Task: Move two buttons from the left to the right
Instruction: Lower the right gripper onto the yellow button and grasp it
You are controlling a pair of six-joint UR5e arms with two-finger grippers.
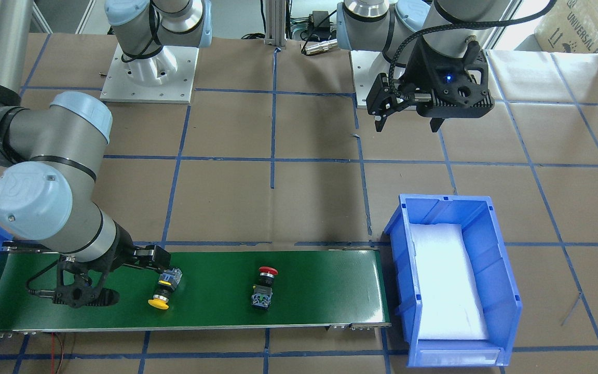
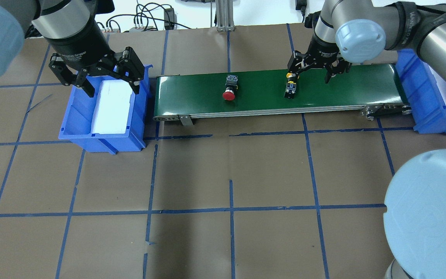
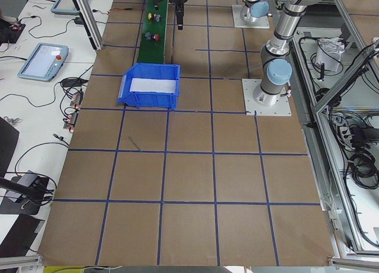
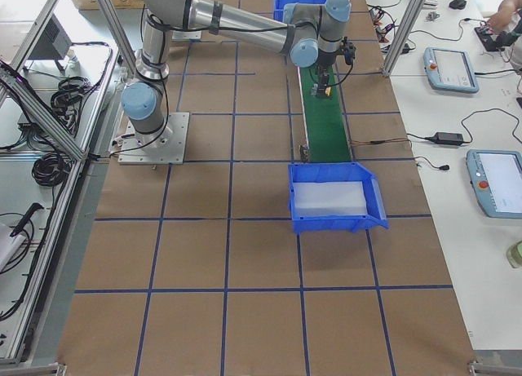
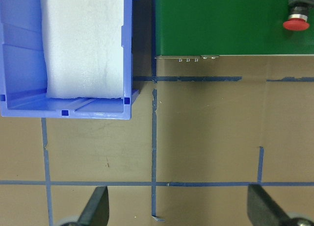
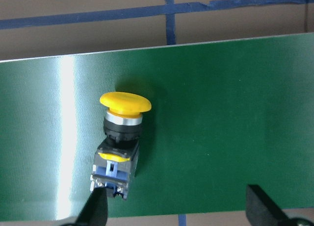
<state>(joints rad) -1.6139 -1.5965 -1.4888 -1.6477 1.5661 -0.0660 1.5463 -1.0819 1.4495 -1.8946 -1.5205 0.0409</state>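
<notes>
Right, pickup 1 of 2, I'd say: the right gripper [image 2: 308,77] hangs spread over the yellow button [image 6: 120,138] lying on the belt [image 2: 343,85], red button [image 2: 229,88] at its 9 o'clock from overhead, left gripper [image 2: 113,92] also apart near the blue bin [image 2: 72,128]; next, centre, clamp, carry toward 3 o'clock.

The taped table [image 2: 230,162] holds a green conveyor [image 2: 261,95] between two blue bins [image 2: 103,141].

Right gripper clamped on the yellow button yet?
No. The right gripper is open, jaws wide apart, and the yellow button lies on the green belt.
</notes>
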